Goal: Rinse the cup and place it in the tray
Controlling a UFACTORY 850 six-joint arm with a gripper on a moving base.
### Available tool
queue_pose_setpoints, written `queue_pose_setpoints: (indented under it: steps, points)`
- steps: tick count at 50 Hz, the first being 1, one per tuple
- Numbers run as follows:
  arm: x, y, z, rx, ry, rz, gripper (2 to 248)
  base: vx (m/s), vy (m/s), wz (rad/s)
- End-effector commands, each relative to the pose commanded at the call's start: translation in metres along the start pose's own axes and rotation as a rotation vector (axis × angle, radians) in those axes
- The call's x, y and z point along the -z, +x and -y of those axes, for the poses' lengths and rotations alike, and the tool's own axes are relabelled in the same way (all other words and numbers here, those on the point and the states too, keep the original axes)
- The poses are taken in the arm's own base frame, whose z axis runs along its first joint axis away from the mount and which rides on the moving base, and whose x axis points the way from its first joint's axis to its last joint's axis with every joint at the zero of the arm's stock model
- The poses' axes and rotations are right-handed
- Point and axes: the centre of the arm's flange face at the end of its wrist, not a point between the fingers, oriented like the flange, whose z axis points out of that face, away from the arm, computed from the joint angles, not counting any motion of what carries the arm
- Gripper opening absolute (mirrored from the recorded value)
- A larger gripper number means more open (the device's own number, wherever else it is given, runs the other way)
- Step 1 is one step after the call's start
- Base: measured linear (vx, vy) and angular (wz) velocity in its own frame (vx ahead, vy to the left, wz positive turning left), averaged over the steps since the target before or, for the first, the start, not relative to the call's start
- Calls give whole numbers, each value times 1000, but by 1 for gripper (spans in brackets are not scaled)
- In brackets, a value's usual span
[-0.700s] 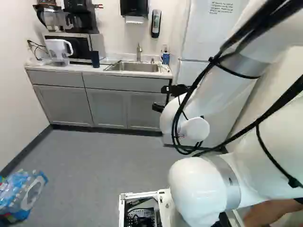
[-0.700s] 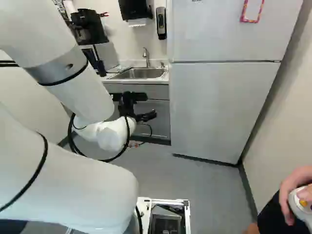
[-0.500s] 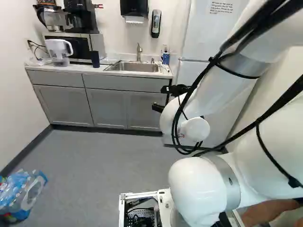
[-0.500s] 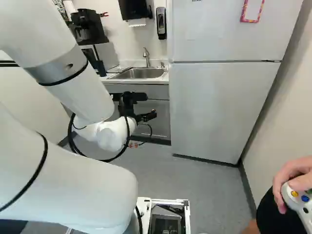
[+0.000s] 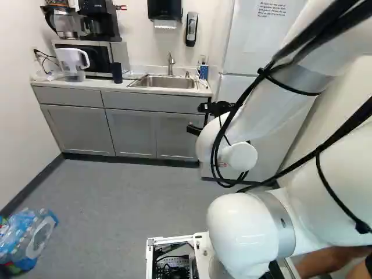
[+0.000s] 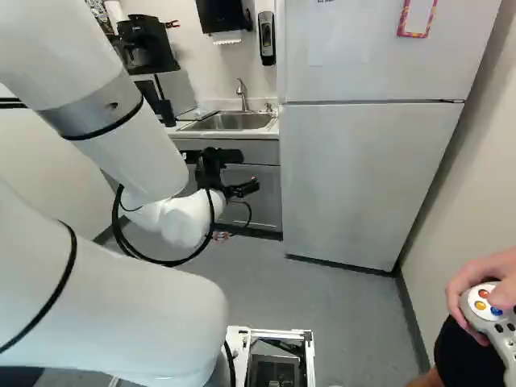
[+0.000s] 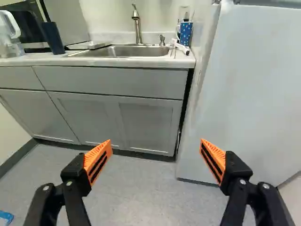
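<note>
We read the first danger as height: the hand [image 7: 156,142] hangs below the top of the desk [image 7: 113,61], facing the cabinet doors [image 7: 115,113], so if the base rolled forward at this level we would drive it into them. Its fingers stand wide apart with nothing between them.

The dark tumbler [image 7: 53,37], which we take for the cup, is on the desk left of the sink [image 7: 124,51], just in front of the microwave [image 7: 28,23]. The pitcher [image 7: 10,35] is near on its left; spread that wide, our fingers could clip it or topple the tumbler if we came in off-centre. We might also pick the wrong thing: a spotted blue cup [image 7: 186,33] is at the sink's right. Strayed too far right, we would scrape the fridge [image 7: 249,84].

Later, a wet wall could slide on the pads, and the faucet [image 7: 137,28] could catch the cup under the spout. We cannot tell surely which thing is the tray; a low flat object [image 7: 89,45] beside the sink may be it.
</note>
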Motion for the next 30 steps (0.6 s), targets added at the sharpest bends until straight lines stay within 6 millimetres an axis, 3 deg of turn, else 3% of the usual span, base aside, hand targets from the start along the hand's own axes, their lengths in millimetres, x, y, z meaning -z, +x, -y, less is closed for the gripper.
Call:
queue_pose_setpoints:
  steps: [30]
  points:
    - [-25, 41, -2, -2, -7, -71, 247, 0, 0, 0]
